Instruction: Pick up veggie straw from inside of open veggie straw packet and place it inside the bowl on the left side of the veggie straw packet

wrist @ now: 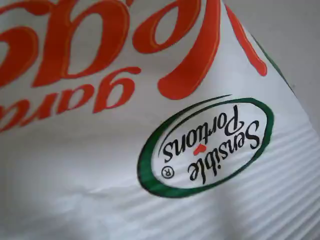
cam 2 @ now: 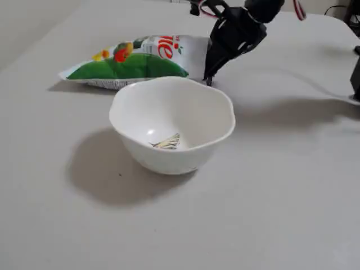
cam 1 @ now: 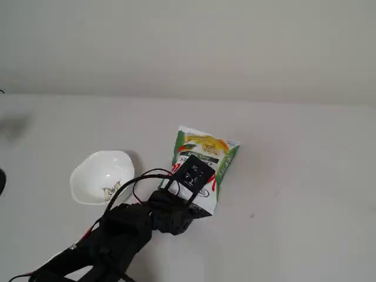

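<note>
While the gripper (cam 2: 208, 76) sits at the packet (cam 1: 202, 154) mouth, jaw state unclear, no straw visible; packet lies flat, long axis away from arm, bowl (cam 1: 94, 170) beside, bench (cam 1: 305, 176) open around.

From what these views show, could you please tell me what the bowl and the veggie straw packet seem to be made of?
The bowl looks like glazed white ceramic: thick wavy rim, glossy highlights inside. The veggie straw packet appears to be thin printed plastic film with a soft sheen; the wrist view shows fine ribbed crimping on its sealed edge.
</note>
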Robot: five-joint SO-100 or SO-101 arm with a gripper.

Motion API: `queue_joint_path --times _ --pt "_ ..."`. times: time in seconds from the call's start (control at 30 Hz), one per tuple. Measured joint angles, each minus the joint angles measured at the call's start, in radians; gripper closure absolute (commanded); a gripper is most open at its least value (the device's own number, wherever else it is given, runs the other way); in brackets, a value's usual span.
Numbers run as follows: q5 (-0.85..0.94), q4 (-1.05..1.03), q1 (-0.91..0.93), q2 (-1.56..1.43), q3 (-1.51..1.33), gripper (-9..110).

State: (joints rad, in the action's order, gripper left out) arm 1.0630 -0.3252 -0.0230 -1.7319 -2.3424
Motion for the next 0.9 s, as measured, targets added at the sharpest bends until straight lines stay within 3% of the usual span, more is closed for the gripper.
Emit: queue_joint_path --times 0.4,0.57,0.9 --pt "-0.038 0.058 -0.003 0.035 0.000 90" --pt "-0.031 0.083 -0.014 0.080 0.003 101" --pt "0.005 0.034 -0.015 0.054 0.020 101"
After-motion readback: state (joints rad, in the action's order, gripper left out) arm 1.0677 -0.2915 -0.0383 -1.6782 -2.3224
